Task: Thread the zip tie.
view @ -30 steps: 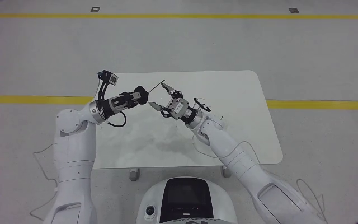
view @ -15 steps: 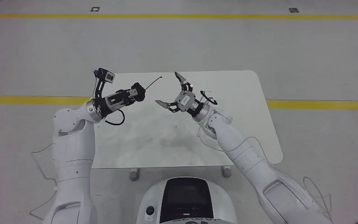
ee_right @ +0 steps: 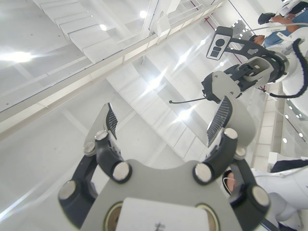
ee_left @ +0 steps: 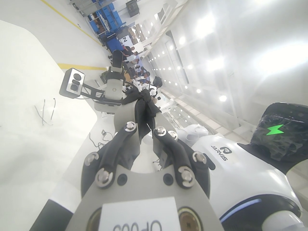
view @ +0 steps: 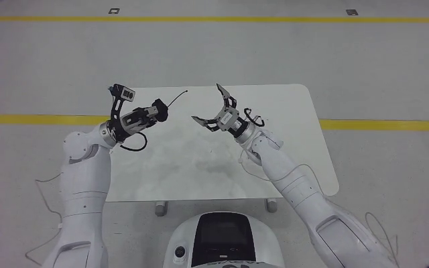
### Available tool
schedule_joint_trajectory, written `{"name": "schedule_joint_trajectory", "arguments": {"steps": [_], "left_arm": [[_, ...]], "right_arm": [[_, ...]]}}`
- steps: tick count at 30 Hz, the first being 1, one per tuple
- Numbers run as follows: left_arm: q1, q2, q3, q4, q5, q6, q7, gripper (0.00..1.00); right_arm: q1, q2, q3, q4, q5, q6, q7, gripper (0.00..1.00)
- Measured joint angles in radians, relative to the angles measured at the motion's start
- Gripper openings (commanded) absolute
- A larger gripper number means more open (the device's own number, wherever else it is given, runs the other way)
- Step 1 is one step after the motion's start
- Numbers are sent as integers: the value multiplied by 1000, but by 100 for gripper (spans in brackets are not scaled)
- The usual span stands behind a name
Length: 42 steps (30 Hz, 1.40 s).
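The white table [view: 288,141] carries nothing that either arm touches; both grippers hang above its far half.

The right gripper [view: 206,102] sits at about 12 o'clock from the table's middle. Its jaws are spread wide and hold nothing, and in its own wrist view [ee_right: 166,118] the two ribbed fingers stand well apart with bare air between them. A second ago it was closer in, with its fingers right by the free end of the tie. It has since swung away toward 1 o'clock, opening a clear gap.

The left gripper [view: 159,110] is at about 10 o'clock from the table's middle, with its jaws pressed together on the zip tie [view: 175,99]. In its own wrist view the black-wrapped fingers [ee_left: 144,102] meet at their tips. It has drawn back toward 9 o'clock over the last second, taking the tie with it.

The tie sticks out of the left gripper toward 2 o'clock, thin and nearly straight, its far end free in the air and well apart from the right gripper. The right wrist view shows it [ee_right: 187,101] with a small knob at its free end.

A few thin dark strips [ee_left: 44,111] lie loose on the tabletop.
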<state>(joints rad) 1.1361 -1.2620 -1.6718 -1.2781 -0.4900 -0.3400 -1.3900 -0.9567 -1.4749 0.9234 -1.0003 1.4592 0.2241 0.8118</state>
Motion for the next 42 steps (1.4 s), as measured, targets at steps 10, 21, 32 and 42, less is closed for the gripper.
{"name": "schedule_joint_trajectory", "arguments": {"steps": [10,21,32,42], "left_arm": [[1,4,4,-14,5,10,13,0],[-24,41,8,26,10,204,-1,0],[-61,101,102,102,48,188,0,0],[-46,120,124,59,68,198,0,0]], "right_arm": [[-1,0,0,-1,0,0,-1,100],[-9,53,42,-92,-460,-131,-22,100],[16,78,44,-118,-774,-222,30,100],[33,90,42,-137,-847,-234,137,100]]}}
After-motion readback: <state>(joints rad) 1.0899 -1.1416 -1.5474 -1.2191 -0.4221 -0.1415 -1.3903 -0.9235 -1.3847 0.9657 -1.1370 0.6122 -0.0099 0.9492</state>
